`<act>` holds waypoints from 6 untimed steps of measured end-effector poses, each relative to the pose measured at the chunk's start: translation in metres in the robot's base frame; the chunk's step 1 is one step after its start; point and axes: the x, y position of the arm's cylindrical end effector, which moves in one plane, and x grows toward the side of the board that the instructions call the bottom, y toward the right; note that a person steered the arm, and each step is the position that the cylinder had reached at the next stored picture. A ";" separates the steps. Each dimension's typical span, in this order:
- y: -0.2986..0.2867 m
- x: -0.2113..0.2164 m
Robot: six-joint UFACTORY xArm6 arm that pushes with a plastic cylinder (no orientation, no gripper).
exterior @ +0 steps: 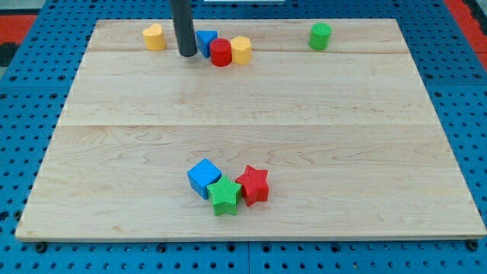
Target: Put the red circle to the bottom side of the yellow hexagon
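Note:
The red circle (221,53) sits near the view's top, touching the yellow hexagon (240,49) on its right and a blue block (206,40) on its upper left. My tip (187,54) is just left of the blue block and the red circle, close to them; I cannot tell if it touches.
A yellow heart-shaped block (154,36) lies left of the rod and a green cylinder (320,36) at the top right. Near the bottom centre a blue cube (204,177), a green star (224,195) and a red star (253,185) cluster together on the wooden board (251,106).

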 end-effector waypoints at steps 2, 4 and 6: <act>0.022 -0.012; 0.054 0.037; 0.062 0.071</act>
